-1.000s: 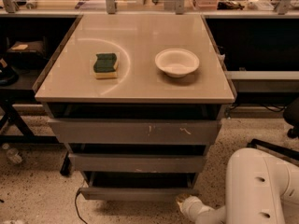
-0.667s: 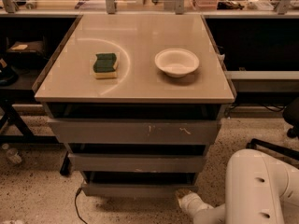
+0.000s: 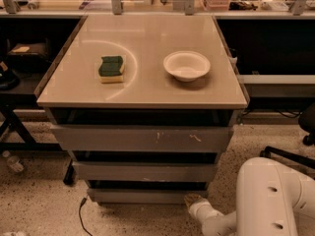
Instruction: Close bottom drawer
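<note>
While our gripper (image 3: 196, 201) is sitting by the bottom drawer (image 3: 147, 196), jaws' state unclear, we are judging its rigid handleless front wants a flat push.

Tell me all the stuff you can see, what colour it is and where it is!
table top: one, beige, over the drawers
sponge: one, green on yellow, left side of the table top
bowl: one, white, right side of the table top
top drawer: one, grey with white scratches, the widest
middle drawer: one, plain grey, under the top drawer
bottom drawer: one, grey, lowest and narrowest
cable: one, black, on the speckled floor at lower left
arm: one, white, lower right
gripper: one, pale, low by the bottom drawer's right end
</note>
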{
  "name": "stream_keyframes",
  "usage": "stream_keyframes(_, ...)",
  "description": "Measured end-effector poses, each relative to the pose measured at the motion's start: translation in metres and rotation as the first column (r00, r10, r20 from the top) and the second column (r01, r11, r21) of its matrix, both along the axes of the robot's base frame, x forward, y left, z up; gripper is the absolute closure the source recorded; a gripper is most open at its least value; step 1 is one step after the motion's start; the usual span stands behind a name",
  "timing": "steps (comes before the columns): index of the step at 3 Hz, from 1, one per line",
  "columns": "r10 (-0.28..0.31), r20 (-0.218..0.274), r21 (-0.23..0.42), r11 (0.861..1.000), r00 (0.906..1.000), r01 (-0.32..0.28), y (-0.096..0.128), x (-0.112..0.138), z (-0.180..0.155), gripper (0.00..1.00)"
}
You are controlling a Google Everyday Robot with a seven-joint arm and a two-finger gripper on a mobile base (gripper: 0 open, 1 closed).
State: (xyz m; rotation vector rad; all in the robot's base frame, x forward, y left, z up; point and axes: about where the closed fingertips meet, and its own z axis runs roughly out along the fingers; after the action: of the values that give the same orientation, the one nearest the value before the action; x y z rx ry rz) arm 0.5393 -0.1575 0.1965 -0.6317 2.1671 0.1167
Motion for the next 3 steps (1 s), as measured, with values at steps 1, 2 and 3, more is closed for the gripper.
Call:
stream_keyframes(1,-0.006,0.010,-0.001,1.000,0.9999,0.006,-0.001,0.008,0.000,1.00)
stream_keyframes(2,-0.006,0.010,-0.001,1.000,0.9999,0.006,-0.001,0.008,0.000,1.00)
stream_keyframes(3,-0.010,0.035,-0.031,0.999,0.9993,0.011,-0.006,0.018,0.006,1.00)
